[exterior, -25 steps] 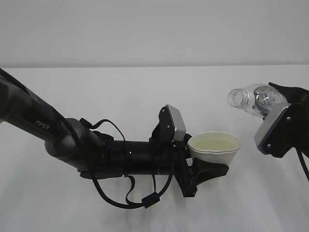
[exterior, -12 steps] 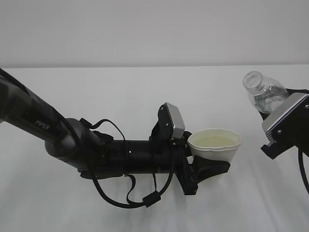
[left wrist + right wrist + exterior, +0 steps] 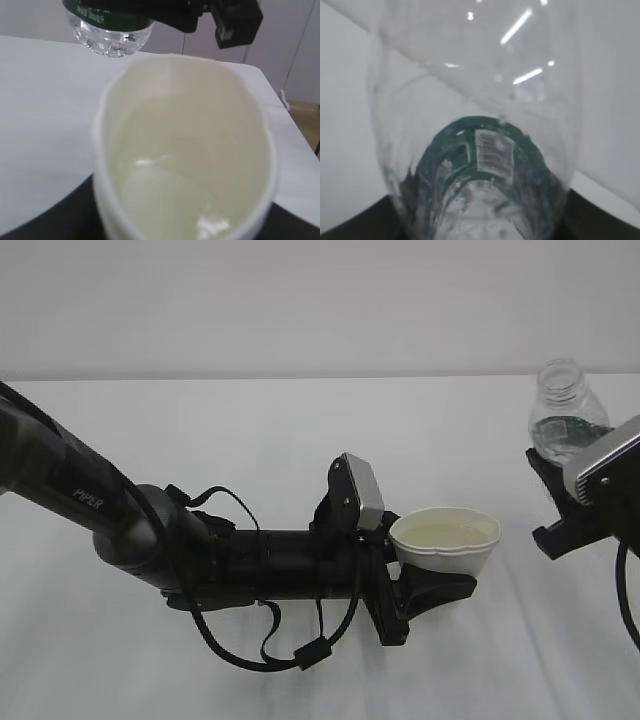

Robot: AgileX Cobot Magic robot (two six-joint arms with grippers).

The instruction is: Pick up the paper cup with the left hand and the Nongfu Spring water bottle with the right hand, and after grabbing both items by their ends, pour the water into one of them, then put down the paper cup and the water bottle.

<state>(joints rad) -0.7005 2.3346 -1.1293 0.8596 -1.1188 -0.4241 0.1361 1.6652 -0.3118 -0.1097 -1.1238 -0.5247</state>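
Note:
The off-white paper cup (image 3: pixel 446 546) is held upright just above the table, with my left gripper (image 3: pixel 440 580) shut round its base. Water (image 3: pixel 445 532) lies in it. In the left wrist view the cup (image 3: pixel 185 145) fills the frame and the clear water (image 3: pixel 165 190) covers its bottom. The capless Nongfu Spring water bottle (image 3: pixel 567 415) stands upright to the right of the cup, apart from it. My right gripper (image 3: pixel 560 485) is shut on its lower end. The bottle (image 3: pixel 475 100) with its green label (image 3: pixel 480 155) fills the right wrist view and looks almost drained.
The white table (image 3: pixel 250 430) runs back to a pale wall. In the left wrist view its right-hand edge (image 3: pixel 280 100) drops off to the floor. The long black left arm (image 3: pixel 150 535) lies low across the table's left half.
The bottle has swung from tilted with its mouth toward the cup to upright, and moved right and up, away from the cup. The left arm and cup have stayed put.

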